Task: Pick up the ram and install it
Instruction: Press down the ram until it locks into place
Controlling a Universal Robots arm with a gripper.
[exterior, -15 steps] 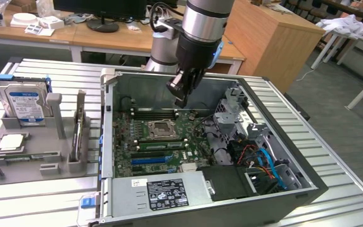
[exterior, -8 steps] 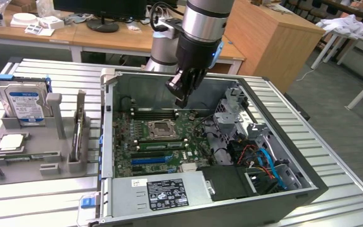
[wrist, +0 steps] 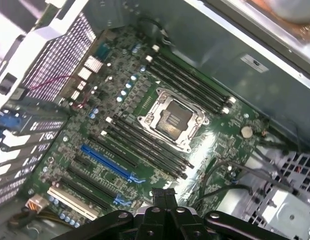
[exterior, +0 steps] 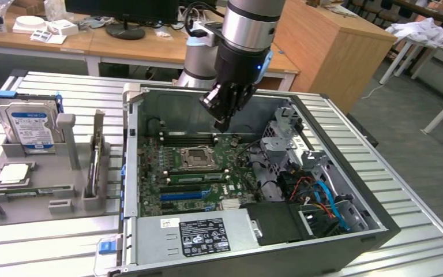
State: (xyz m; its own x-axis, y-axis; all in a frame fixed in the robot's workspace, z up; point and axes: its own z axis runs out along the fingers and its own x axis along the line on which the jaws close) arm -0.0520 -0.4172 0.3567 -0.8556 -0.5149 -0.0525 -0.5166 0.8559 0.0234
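A ram stick (exterior: 96,154), long and narrow, stands on edge in the grey holder (exterior: 52,173) on the exterior view's left, outside the computer case. It sits low along the holder's front. My gripper (exterior: 222,123) hangs inside the open case (exterior: 375,219), above the motherboard's far memory slots (exterior: 191,138), well apart from the stick. Its dark fingers (wrist: 165,196) are shut together with nothing between them. Below them lie the motherboard (wrist: 119,100), the bare CPU socket (wrist: 172,120) and the long black memory slots (wrist: 144,147) on either side of it.
A silver hard drive (exterior: 27,124) with a blue label and a square CPU chip (exterior: 14,173) also sit in the holder. Case walls, a drive cage (exterior: 291,138), cables (exterior: 322,199) and the power supply (exterior: 206,234) crowd the case's right and front.
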